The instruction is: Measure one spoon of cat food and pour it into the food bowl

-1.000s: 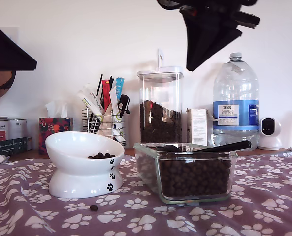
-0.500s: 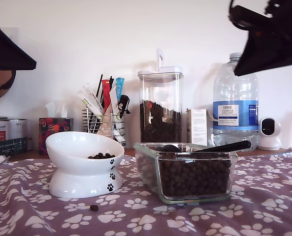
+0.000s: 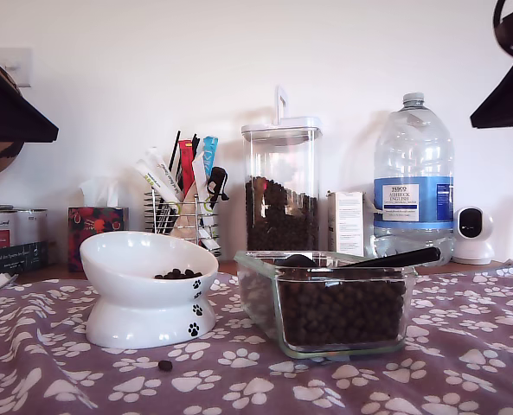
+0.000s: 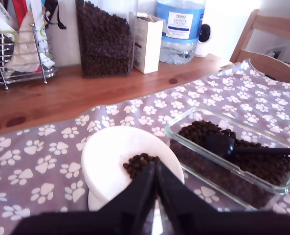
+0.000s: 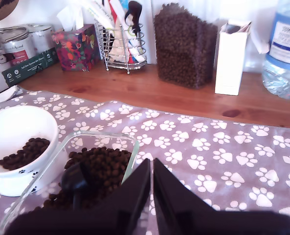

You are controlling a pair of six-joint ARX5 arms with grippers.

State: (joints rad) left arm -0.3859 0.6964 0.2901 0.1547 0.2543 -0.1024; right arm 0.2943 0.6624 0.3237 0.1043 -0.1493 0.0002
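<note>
Where the paw-print cloth (image 3: 464, 363) ends, a strip of bare wooden counter (image 5: 184, 98) runs along a plain white wall (image 3: 109, 78).

Landmark: glass dish (image 3: 338, 303), rectangular, on the cloth, filled with cat food (image 3: 343, 311).
- Spoon (image 3: 386, 258): lying across the dish, cup on the kibble, handle resting over the rim.
- Food bowl (image 3: 144, 290): just beside the dish, a small heap of kibble inside.
- One pellet (image 3: 165, 366): on the cloth before the bowl.
- Canister (image 3: 282, 186), water bottle (image 3: 413, 181), wire rack of sachets (image 3: 182, 203), tissue box (image 3: 96, 226): behind the dish, against the wall.
- Wooden chair (image 4: 272, 44): apparently beyond the cloth's end.

My first gripper (image 4: 155, 169) hangs above the bowl, fingers pressed together, holding nothing. My second gripper (image 5: 151, 166) hangs beside the dish, likewise closed and empty.
</note>
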